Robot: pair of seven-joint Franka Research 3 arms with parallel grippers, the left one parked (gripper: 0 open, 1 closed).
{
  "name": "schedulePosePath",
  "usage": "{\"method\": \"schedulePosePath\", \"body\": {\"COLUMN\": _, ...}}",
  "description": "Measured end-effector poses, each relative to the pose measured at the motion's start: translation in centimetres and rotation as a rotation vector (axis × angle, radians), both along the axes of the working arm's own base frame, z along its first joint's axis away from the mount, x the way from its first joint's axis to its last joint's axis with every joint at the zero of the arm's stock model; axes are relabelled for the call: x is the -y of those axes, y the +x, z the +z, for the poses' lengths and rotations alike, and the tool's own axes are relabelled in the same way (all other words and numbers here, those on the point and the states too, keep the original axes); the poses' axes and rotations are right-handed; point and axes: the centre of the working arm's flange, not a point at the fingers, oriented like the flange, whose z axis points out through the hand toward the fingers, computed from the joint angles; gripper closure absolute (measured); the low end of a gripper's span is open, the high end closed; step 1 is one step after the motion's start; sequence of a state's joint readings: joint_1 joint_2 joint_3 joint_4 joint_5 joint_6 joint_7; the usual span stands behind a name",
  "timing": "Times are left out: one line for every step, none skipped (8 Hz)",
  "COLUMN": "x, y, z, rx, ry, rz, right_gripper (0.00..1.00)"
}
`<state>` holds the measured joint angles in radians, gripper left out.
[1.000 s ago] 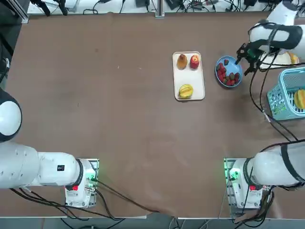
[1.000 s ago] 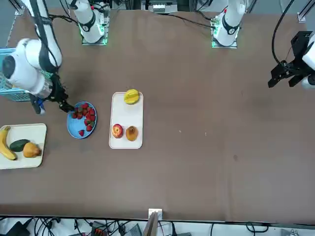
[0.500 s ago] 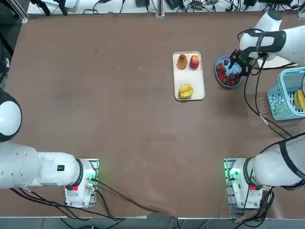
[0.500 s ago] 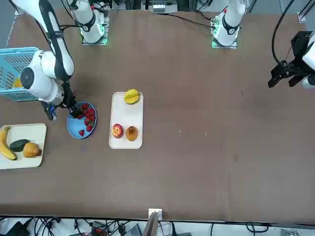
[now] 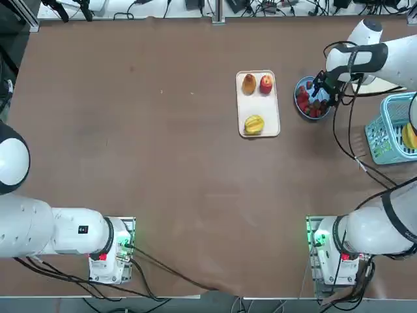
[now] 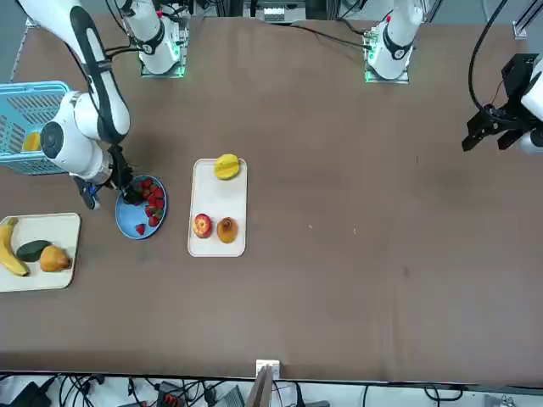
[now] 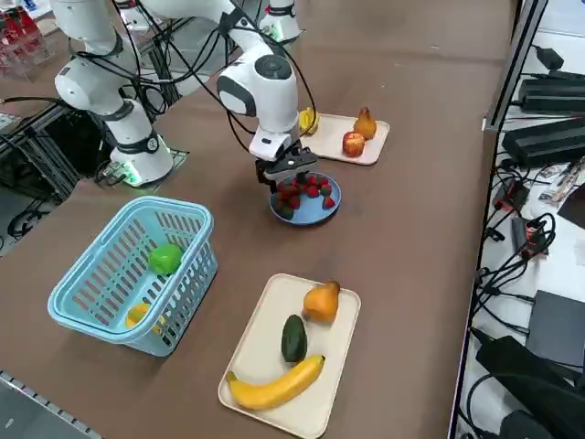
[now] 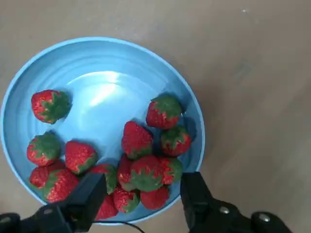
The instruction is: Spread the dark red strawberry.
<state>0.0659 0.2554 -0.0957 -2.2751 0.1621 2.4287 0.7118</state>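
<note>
Several dark red strawberries [image 8: 137,140] with green caps lie in a blue plate [image 8: 104,60], most of them bunched at one side and one apart. In the top view the plate [image 5: 301,83] sits right of the white tray, and the strawberries [image 5: 303,100] fill much of it. My right gripper [image 8: 142,187] hangs low over the bunch, open, its two black fingers [image 8: 90,194] straddling the packed berries without clamping any. The same gripper [image 7: 291,174] shows at the plate's edge in the right side view and at the plate [image 6: 136,227] in the front view.
A white tray [image 5: 258,109] with a pear, a red apple [image 5: 266,83] and a yellow fruit lies left of the plate. A blue basket [image 7: 137,270] and a second tray [image 7: 260,366] with a banana, a green fruit and a pear sit on the plate's other sides.
My right gripper has moved from beside the plate to over the strawberry bunch and come down lower. The strawberries lie as before.
</note>
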Motion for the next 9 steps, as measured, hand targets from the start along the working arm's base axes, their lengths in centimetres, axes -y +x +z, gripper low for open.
{"method": "schedulePosePath", "body": {"x": 0.0, "y": 0.0, "z": -0.1, "rx": -0.003, "ry": 0.000, "rz": 0.000, "right_gripper": 0.10}}
{"method": "schedulePosePath", "body": {"x": 0.0, "y": 0.0, "z": -0.3, "rx": -0.005, "ry": -0.001, "rz": 0.000, "right_gripper": 0.11}}
{"method": "schedulePosePath", "body": {"x": 0.0, "y": 0.0, "z": -0.7, "rx": -0.009, "ry": -0.002, "rz": 0.000, "right_gripper": 0.12}}
{"method": "schedulePosePath", "body": {"x": 0.0, "y": 0.1, "z": -0.9, "rx": -0.010, "ry": -0.003, "rz": -0.001, "right_gripper": 0.12}}
{"method": "schedulePosePath", "body": {"x": 0.1, "y": 0.2, "z": -1.1, "rx": -0.010, "ry": -0.004, "rz": -0.001, "right_gripper": 0.12}}
{"method": "schedulePosePath", "body": {"x": 0.1, "y": 0.3, "z": -1.2, "rx": -0.006, "ry": -0.005, "rz": -0.001, "right_gripper": 0.13}}
{"method": "schedulePosePath", "body": {"x": 0.1, "y": 0.3, "z": -1.4, "rx": -0.004, "ry": -0.007, "rz": -0.002, "right_gripper": 0.14}}
{"method": "schedulePosePath", "body": {"x": 0.1, "y": 0.3, "z": -1.6, "rx": -0.005, "ry": -0.007, "rz": -0.002, "right_gripper": 0.15}}
{"method": "schedulePosePath", "body": {"x": 0.1, "y": 0.3, "z": -1.7, "rx": -0.006, "ry": -0.008, "rz": -0.002, "right_gripper": 0.15}}
